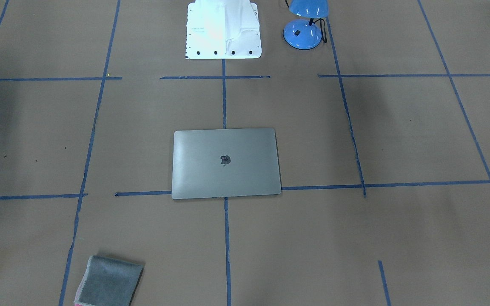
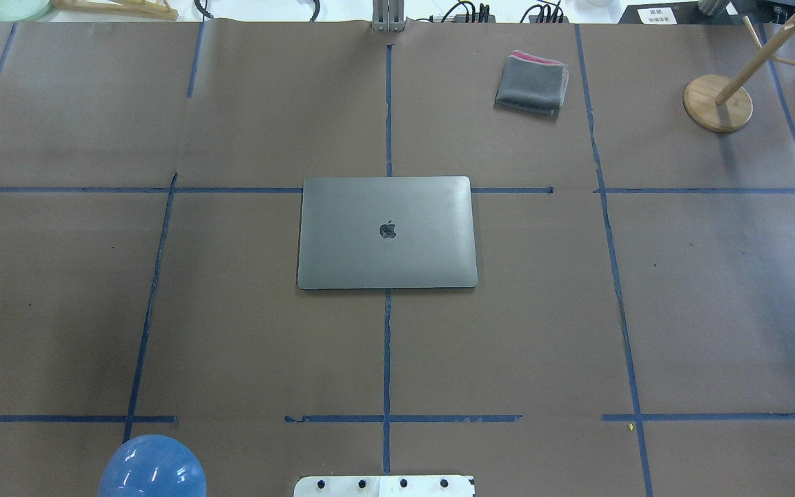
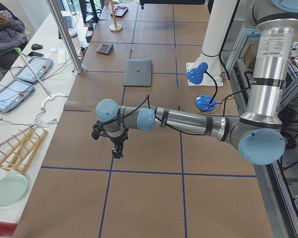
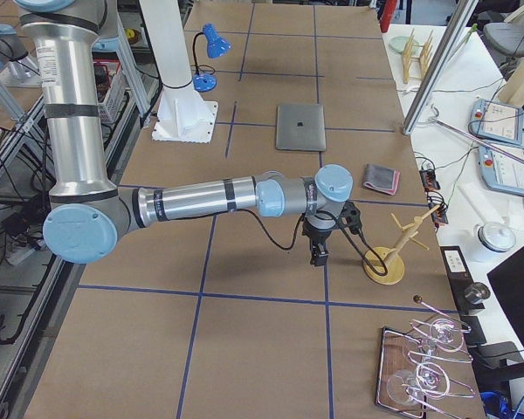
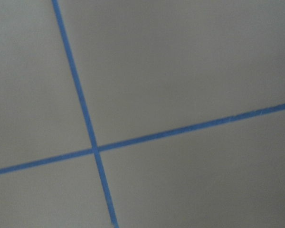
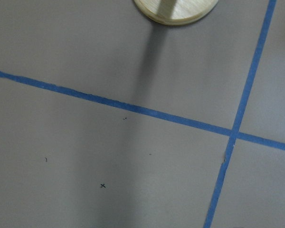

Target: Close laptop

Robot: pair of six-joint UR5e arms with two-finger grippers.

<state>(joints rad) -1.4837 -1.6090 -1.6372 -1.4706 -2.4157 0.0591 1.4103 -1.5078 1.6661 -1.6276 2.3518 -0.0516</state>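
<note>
Brown paper crossed by blue tape lines (image 2: 386, 345) covers the table (image 2: 232, 331), with the white base plate (image 2: 384, 485) and a blue lamp (image 2: 152, 467) nearest the robot. Further out the laptop (image 2: 387, 231) lies shut and flat at the table's middle, logo up. The left gripper (image 3: 117, 151) and right gripper (image 4: 318, 255) hang over bare paper well apart from it, nothing seen in either, and the side views do not show how far they are open. Beyond lie a folded grey cloth (image 2: 532, 83) and a wooden stand (image 2: 717, 102), and a tray on the table holds what may be wire hooks.
</note>
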